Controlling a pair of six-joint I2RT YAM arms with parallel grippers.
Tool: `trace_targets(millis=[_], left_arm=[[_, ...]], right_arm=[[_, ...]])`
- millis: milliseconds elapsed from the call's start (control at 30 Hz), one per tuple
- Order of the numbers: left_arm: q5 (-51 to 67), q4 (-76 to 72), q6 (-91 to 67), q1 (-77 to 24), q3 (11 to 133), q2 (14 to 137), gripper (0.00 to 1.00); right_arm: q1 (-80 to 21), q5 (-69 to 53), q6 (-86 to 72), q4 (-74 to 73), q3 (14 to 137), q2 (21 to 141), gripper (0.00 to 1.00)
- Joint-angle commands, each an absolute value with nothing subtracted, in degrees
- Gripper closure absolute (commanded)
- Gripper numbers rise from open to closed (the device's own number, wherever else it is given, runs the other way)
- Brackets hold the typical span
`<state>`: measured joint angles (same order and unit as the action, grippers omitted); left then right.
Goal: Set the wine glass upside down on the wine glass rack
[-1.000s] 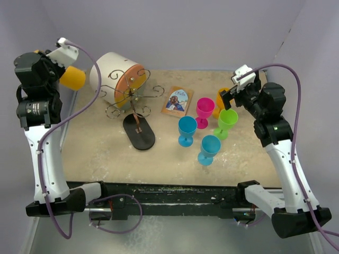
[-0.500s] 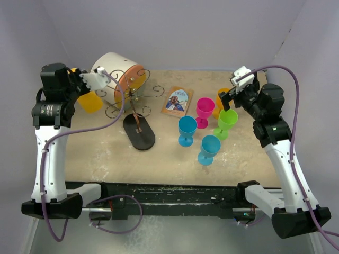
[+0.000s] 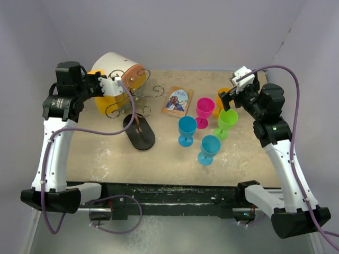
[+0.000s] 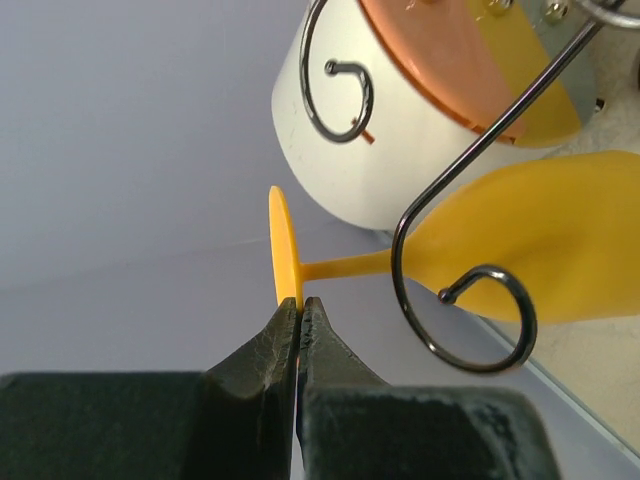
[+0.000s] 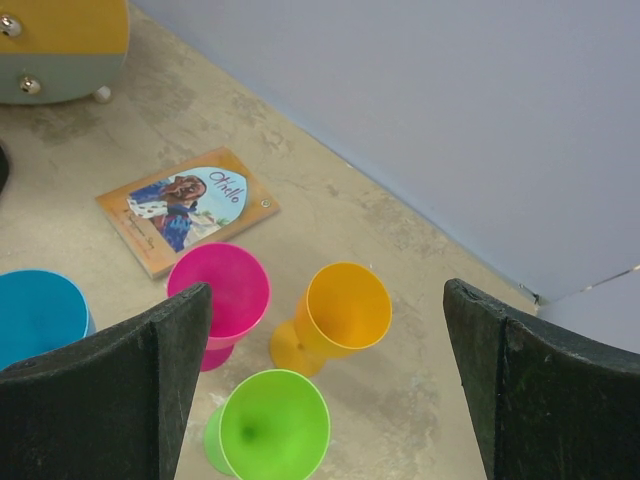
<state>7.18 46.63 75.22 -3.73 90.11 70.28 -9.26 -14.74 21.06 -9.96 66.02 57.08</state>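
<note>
My left gripper (image 4: pixel 298 303) is shut on the foot disc of a yellow wine glass (image 4: pixel 540 245), held sideways with its bowl beside a scroll arm of the wine glass rack (image 4: pixel 455 215). In the top view the glass (image 3: pixel 108 99) hangs just left of the rack (image 3: pixel 132 98), whose black oval base (image 3: pixel 139 132) rests on the table. My right gripper (image 5: pixel 330 330) is open above an orange glass (image 5: pixel 335 315), a pink glass (image 5: pixel 222 295) and a green glass (image 5: pixel 270 425); it shows in the top view (image 3: pixel 229 98) too.
A white cylinder with an orange, yellow and grey end lies behind the rack. A small book (image 3: pixel 177 100) lies mid-table. Two blue glasses (image 3: pixel 186 129) (image 3: pixel 209 149) stand near the pink (image 3: pixel 204 111) and green (image 3: pixel 228 121) ones.
My left arm has swung right from the far left corner, carrying the yellow glass up to the rack's left side. The right arm has not moved.
</note>
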Motion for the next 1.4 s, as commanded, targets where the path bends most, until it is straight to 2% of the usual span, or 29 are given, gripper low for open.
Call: trace_targets(millis=[0,833,1367], left_arm=[[13.99,45.79,78.31,-5.01,91.40,71.18,1.00],[23.34,47.67,77.06,-6.54,95.07,72.87,1.00],[23.88,46.39,78.78,-8.49,96.77,75.24,1.00]], right_arm=[[-8.97,-16.13,20.98,-7.13,65.92,56.85,0.00],[-8.54,-16.48,21.19,-6.99,65.65,57.65,0.00],[-8.18,-16.47,21.33,-6.86,65.39,57.92,0.00]])
